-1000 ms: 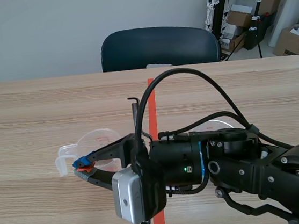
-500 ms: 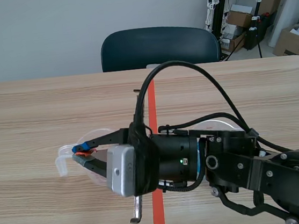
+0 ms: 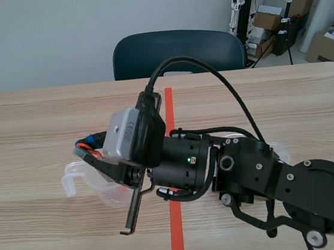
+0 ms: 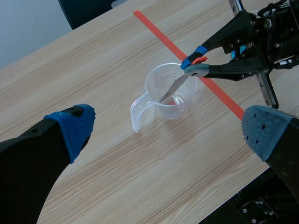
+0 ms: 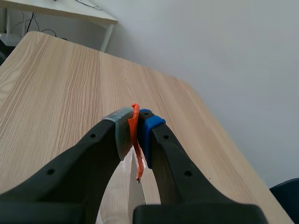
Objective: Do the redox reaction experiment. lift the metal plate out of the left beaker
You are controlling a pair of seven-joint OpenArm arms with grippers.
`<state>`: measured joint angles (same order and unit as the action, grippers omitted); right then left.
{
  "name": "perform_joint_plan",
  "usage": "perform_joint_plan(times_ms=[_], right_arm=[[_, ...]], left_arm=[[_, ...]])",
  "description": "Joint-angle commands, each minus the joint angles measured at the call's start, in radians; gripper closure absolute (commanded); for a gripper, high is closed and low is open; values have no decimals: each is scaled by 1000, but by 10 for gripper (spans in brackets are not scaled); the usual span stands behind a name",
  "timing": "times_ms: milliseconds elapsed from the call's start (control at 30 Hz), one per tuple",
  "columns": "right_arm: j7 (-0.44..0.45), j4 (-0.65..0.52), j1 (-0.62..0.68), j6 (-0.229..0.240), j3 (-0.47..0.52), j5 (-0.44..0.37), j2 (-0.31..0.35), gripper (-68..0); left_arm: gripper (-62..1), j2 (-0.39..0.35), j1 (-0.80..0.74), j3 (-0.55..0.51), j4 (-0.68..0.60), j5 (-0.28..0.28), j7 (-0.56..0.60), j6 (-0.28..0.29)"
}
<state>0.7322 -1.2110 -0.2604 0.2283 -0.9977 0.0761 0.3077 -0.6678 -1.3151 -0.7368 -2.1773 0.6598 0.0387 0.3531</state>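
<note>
inside faintly printed beaker (image 4: 161, 105), clamped plate (image 4: 175, 86)

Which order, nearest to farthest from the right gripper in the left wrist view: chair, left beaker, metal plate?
1. metal plate: clamped in the right gripper, slanting down from it.
2. left beaker: just below the gripper, around the plate's lower end.
3. chair: far off, beyond the table edge.

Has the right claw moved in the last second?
Yes. The right claw, gripping the plate, rose from the beaker's rim to above it.
</note>
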Motion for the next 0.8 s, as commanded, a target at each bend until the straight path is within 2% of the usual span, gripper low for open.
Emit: perform_joint_plan(times_ms=[0,133,267,367,533,767], right_arm=[[-12,-21,-25,15,29,-39,-1,1],[-38,-21,-25,71,61,-116,-2,1],[-72,-22,-26,92,92,-161,-9,1],[-109,-22,-35,131,110,-204,-18,1],[-162,-22,-58,143,110,-317,-21,0],[-211,-24,-73,149,111,-325,-31,0]], left_arm=[[-623,6,-2,-5,-8,11,18,1],[-623,6,-2,-5,-8,11,18,1],[-623,6,-2,-5,-8,11,18,1],[-623,6,-2,-5,-8,11,18,1],[-623,6,-2,-5,-8,11,18,1],[-623,6,-2,-5,-8,11,17,1]])
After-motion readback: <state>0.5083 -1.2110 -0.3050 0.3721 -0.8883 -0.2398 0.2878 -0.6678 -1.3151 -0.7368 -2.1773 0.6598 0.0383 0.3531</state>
